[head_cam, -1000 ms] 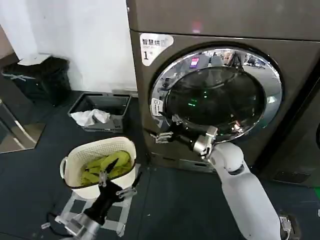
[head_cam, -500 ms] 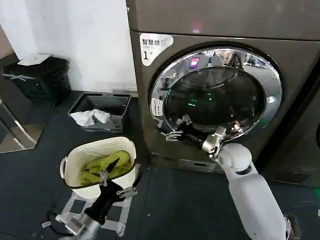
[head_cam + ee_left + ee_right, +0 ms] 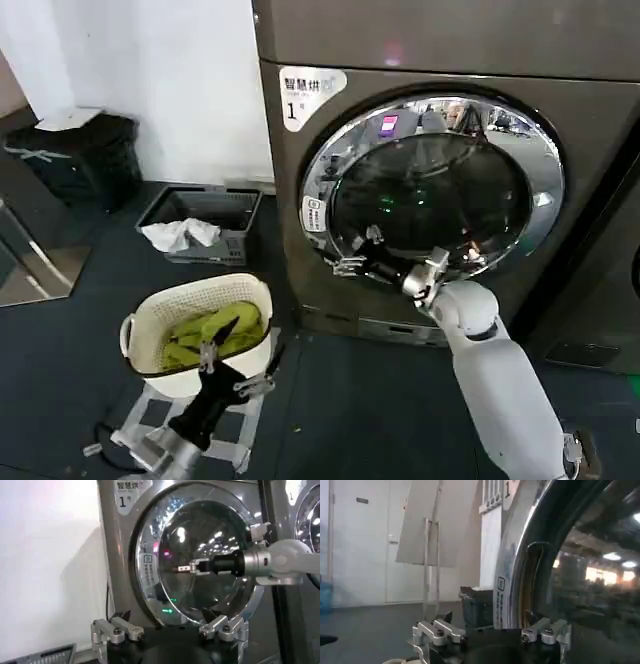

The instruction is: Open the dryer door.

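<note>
Reaching at the door's (image 3: 445,190) left chrome rim, your right gripper (image 3: 352,256) is spread open, holding nothing; hook the edge before pulling, while the left gripper (image 3: 232,357) idles open

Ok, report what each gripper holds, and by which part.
Nothing held. Right gripper is open at the round chrome-rimmed dryer door; left gripper is open above the white laundry basket.

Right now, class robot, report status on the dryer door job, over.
Right gripper open at the dryer door, lower left rim. Left gripper open, parked over the laundry basket. Door looks shut. Nothing blocking.
</note>
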